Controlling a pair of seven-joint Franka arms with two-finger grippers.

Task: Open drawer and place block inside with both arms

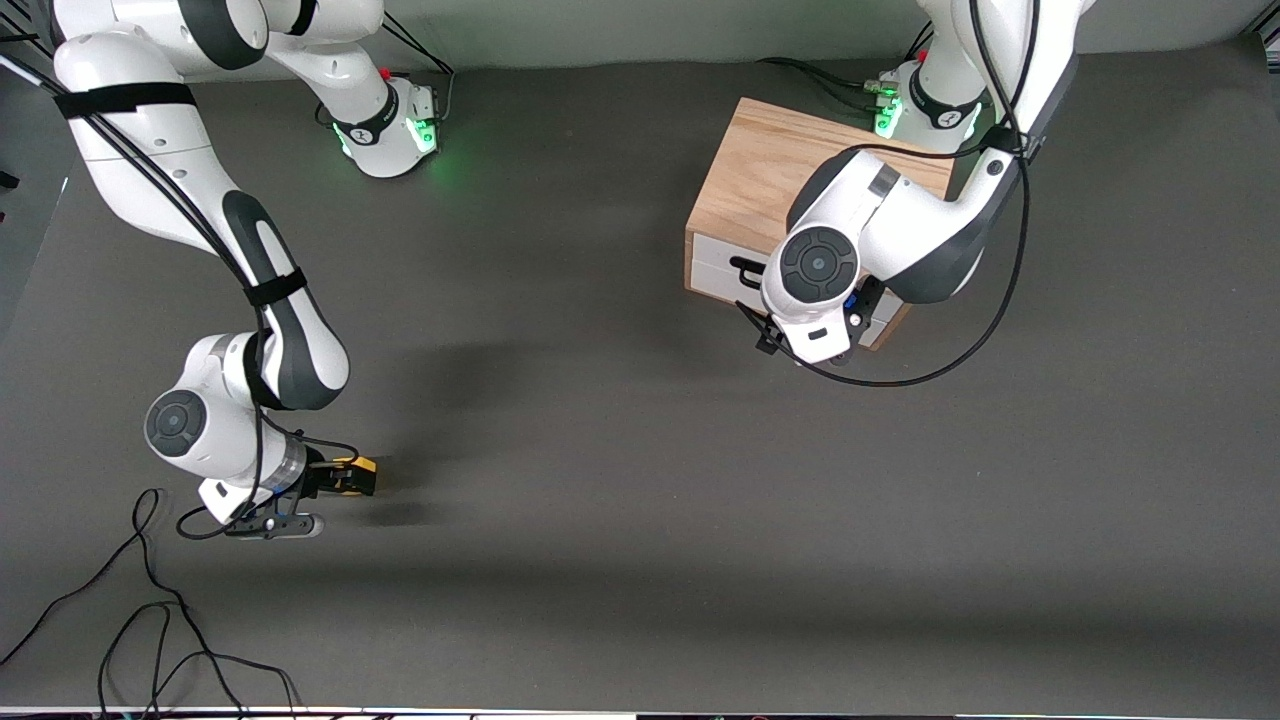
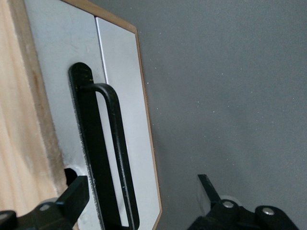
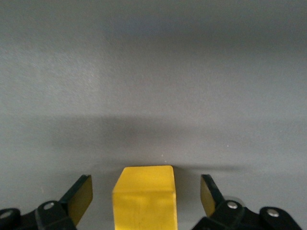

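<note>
At the right arm's end of the counter [image 1: 640,560], the right claw [image 3: 146,194] is low and stands wide around the block [image 3: 144,196], gaps on both sides. The left claw [image 2: 144,196], also wide, straddles the handle [image 2: 112,153] of the shut drawer [image 2: 122,96], with bare counter before it.

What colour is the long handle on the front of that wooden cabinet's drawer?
Black. The long wire handle stands out against the drawer's white front panel, clearest in the left wrist view.

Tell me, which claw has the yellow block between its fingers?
The right claw, open around the block on the table. The left claw is at the drawer's handle instead.
</note>
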